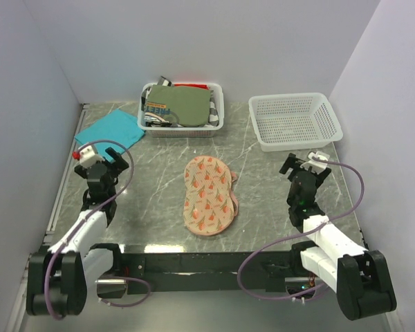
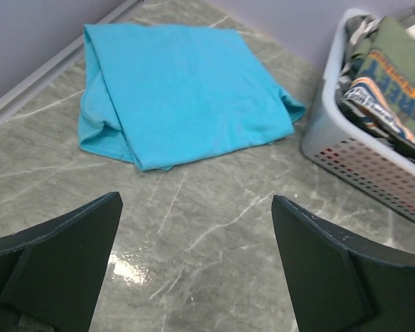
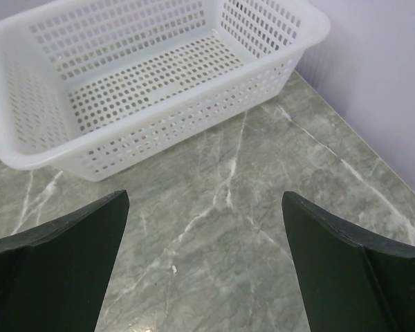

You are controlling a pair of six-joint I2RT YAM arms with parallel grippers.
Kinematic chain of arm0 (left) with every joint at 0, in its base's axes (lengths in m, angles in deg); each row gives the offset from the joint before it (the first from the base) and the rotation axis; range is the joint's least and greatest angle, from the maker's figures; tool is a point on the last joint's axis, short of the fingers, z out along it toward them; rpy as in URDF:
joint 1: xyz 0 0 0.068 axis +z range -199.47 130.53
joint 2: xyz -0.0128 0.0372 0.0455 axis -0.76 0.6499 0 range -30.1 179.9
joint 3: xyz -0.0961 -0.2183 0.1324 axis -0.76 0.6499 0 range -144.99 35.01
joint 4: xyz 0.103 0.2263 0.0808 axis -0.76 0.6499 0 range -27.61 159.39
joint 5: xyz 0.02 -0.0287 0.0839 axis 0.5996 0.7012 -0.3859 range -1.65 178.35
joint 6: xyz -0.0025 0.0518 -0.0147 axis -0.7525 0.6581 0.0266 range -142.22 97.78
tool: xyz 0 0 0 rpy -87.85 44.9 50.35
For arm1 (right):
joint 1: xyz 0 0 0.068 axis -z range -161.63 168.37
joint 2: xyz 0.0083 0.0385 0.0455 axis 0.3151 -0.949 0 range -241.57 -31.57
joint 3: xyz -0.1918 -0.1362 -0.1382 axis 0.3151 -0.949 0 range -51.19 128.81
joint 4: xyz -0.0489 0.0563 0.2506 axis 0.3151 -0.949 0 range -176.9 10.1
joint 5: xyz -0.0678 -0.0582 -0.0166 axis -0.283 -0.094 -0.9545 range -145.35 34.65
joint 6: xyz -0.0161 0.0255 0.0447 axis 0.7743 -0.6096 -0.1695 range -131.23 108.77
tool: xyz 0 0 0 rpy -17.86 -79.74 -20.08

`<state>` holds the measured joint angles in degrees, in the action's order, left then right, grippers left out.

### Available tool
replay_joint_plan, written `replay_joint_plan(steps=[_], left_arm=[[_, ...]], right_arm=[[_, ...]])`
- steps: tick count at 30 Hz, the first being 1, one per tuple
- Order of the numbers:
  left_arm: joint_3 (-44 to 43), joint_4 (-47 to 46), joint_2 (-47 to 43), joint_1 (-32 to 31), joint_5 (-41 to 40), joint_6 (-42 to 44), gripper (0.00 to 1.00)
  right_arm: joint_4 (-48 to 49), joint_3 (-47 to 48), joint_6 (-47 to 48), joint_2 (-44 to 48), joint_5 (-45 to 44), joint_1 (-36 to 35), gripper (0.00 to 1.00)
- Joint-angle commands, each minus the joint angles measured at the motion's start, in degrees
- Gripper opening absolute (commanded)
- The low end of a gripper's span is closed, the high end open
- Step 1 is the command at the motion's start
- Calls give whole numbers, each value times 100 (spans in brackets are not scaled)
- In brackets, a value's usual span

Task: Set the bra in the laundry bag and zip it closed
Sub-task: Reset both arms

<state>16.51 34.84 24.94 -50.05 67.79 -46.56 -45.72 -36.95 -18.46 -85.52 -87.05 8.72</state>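
Note:
The laundry bag [image 1: 207, 194], pinkish-beige with small orange-red print, lies flat in the middle of the table. It is out of both wrist views. No bra shows clearly. A red-orange scrap [image 1: 191, 85] peeks out behind the olive garment [image 1: 187, 104] in the back basket, and I cannot tell what it is. My left gripper [image 1: 114, 160] hangs open and empty over bare table left of the bag, and shows open in the left wrist view [image 2: 196, 200]. My right gripper [image 1: 301, 166] hangs open and empty right of the bag, and shows open in the right wrist view [image 3: 205, 195].
A teal cloth [image 1: 109, 130] lies at the back left, just ahead of the left gripper [image 2: 180, 90]. A white basket of clothes [image 1: 182, 128] stands at the back centre, its wall [image 2: 360, 155] in the left wrist view. An empty white mesh basket [image 1: 295, 142] stands at the back right [image 3: 159, 131].

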Motion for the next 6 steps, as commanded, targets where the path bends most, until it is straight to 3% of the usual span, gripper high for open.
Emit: replay_joint_plan(steps=[1, 6], left_arm=[[-478, -92, 436, 5, -63, 78, 96], [-444, -627, 735, -4, 280, 298, 96]], right_arm=[[195, 236, -69, -290, -205, 68, 100], [133, 457, -86, -642, -214, 95, 100]])
